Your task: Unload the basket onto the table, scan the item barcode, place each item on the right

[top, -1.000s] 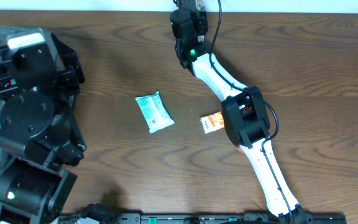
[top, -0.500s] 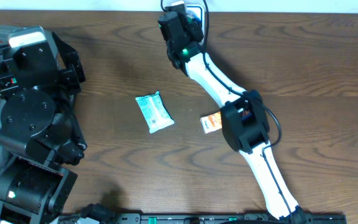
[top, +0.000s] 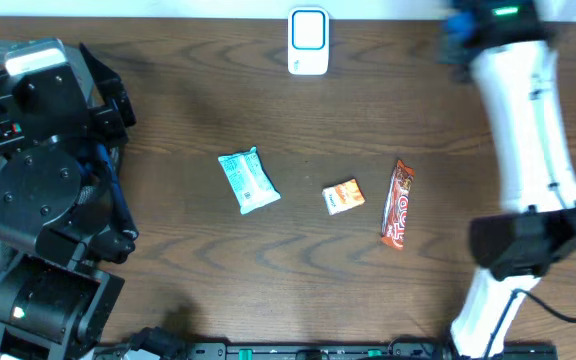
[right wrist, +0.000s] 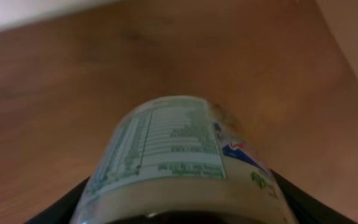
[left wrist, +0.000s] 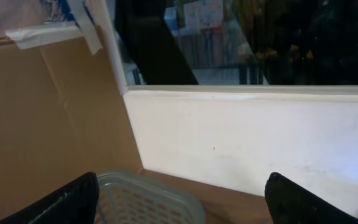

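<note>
Clamping a labelled bottle (right wrist: pixel 169 152), the right gripper (right wrist: pixel 185 202) hangs at the table's far edge — scanner (top: pixel 308 42) lies well to its left; left gripper (left wrist: pixel 179 199) gapes empty.

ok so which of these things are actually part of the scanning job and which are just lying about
In the job:
- white rounded device with a blue-edged face, likely the scanner
- round bottle with a printed white label, gripped by the right gripper

Lying about for now:
- teal foil packet
- small orange packet
- red-brown candy bar
- pale plastic basket
- left gripper, open and empty
</note>
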`<state>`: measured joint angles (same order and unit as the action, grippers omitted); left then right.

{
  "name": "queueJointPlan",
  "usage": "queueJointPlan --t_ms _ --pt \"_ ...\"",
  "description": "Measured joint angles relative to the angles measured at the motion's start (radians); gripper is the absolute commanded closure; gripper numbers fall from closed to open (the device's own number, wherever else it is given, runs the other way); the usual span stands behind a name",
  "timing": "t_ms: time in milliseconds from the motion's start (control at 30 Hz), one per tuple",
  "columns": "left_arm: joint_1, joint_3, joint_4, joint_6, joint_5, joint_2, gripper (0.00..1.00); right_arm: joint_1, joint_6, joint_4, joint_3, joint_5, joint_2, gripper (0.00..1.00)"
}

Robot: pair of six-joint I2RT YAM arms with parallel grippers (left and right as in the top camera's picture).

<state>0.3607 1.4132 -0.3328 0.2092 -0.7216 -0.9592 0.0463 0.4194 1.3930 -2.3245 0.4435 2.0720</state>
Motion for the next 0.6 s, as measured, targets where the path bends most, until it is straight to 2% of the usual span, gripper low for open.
queueJointPlan --t_ms 267,600 --pt "0.0 0.0 0.0 0.0 0.046 0.0 0.14 -0.391 0.026 0.072 0.015 -0.119 0.091 0.43" --pt "0.0 0.0 0.0 0.0 0.059 0.0 0.14 -0.714 0.029 0.057 0.017 -0.16 0.165 0.43"
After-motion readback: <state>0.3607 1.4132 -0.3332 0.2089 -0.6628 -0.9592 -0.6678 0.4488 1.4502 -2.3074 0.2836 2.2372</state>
